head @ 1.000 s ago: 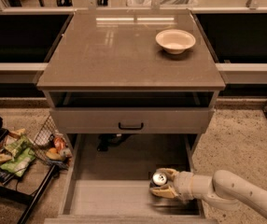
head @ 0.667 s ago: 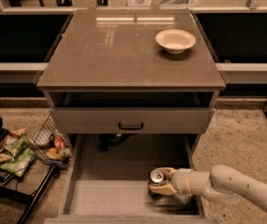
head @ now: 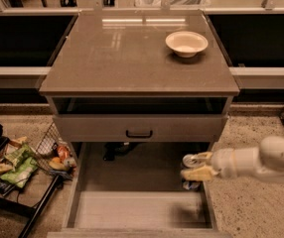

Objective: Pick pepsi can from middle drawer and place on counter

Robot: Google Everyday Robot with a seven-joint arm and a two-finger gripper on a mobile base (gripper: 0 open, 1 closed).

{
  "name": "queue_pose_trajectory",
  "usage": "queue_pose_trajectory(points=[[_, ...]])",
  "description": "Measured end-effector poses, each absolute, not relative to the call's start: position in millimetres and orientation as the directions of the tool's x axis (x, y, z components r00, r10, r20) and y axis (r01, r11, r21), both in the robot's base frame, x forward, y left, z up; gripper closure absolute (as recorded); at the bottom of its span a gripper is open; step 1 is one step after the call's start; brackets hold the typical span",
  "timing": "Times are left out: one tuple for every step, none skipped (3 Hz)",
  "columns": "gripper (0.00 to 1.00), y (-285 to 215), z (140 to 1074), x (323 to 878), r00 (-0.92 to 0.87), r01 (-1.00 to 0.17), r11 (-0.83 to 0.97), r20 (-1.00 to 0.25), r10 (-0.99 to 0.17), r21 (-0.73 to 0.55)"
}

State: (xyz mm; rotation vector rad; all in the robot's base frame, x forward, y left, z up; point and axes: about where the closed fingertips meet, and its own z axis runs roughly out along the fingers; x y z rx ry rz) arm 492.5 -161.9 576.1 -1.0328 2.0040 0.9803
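Down at the right-hand side of the open middle drawer [head: 132, 209], the gripper [head: 185, 166] reaches in from the right on its pale arm, its two cream fingers [head: 197, 174] closed round the pepsi can [head: 189, 160], one on each side. The can's silver top faces up and a little of its blue body shows beneath the lower finger. Above, the counter [head: 132, 53] carries a cream bowl [head: 186, 43] near its back right corner.

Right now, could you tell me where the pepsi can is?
In the camera view, the pepsi can is at the right side of the open middle drawer, near its right wall, held in the gripper reaching in from the right.
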Motion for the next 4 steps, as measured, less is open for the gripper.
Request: queue_pose_trajectory(points=[[1.00,-225,747,528,-0.453,-0.842,0.473,-0.815,-0.361,0.259],[1.00,-228,853,538,-0.418,-0.858,0.433,-0.865,-0.276,0.276],[1.00,-181,947,547,-0.330,-0.904,0.350,-0.922,-0.202,0.247],[1.00,-115,1014,548,-0.242,-0.942,0.267,-0.964,-0.114,0.205]])
